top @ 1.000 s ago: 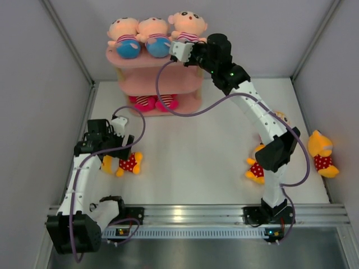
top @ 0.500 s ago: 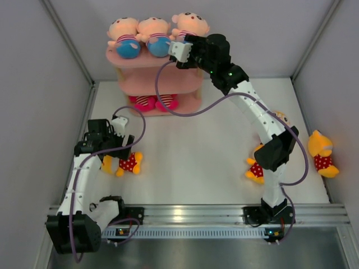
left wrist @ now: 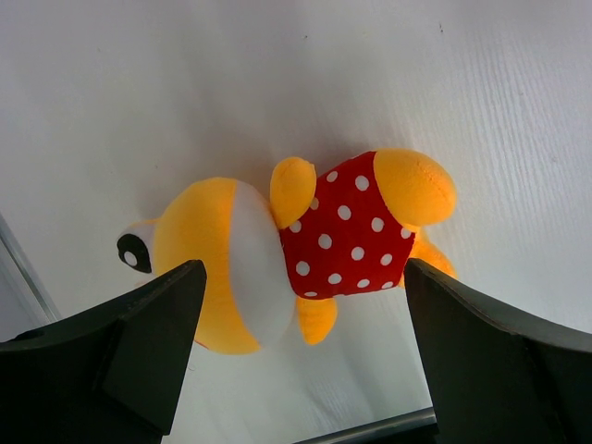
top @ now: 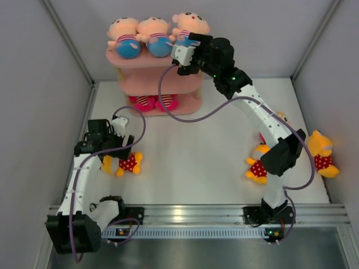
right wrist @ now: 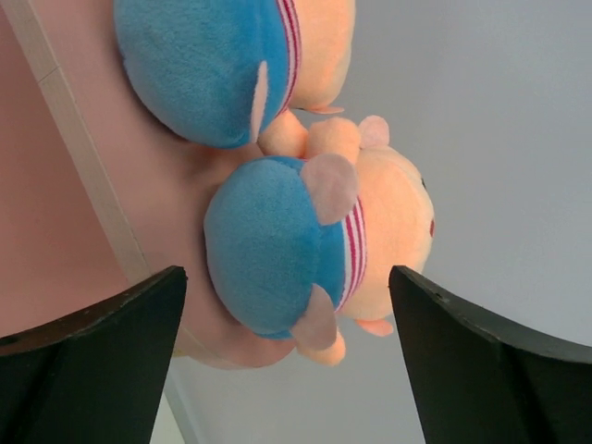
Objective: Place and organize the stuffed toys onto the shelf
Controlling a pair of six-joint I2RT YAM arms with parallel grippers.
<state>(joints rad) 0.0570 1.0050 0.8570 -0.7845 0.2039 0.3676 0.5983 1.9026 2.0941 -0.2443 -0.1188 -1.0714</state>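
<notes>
A peach-headed stuffed toy (right wrist: 296,250) in a striped shirt and blue bottom is shown seated at the right end of the top board of the pink shelf (top: 120,60). It is set close against a matching toy (right wrist: 203,65), with a third one (top: 124,35) beyond, so the top tier is filled three across. The right claw (top: 189,40) is spread wide on either side of the end toy, its fingers (right wrist: 92,361) apart from the plush, and nothing is gripped. The step in hand is judged to be the withdrawal after release. The claw is best drawn straight back along its own line and kept fully open. It should not be lifted or swung until the blue bottom is cleared, since a snagged finger could tip the toy off the edge or nudge its neighbour. Pink-white striped toys (top: 151,102) are seen on the bottom tier. On the tabletop (top: 196,145), the left claw (left wrist: 302,273) hangs open over a yellow polka-dot toy (left wrist: 333,240), which is not touched. Two more yellow toys (top: 257,168) (top: 322,154) lie near the right arm.
</notes>
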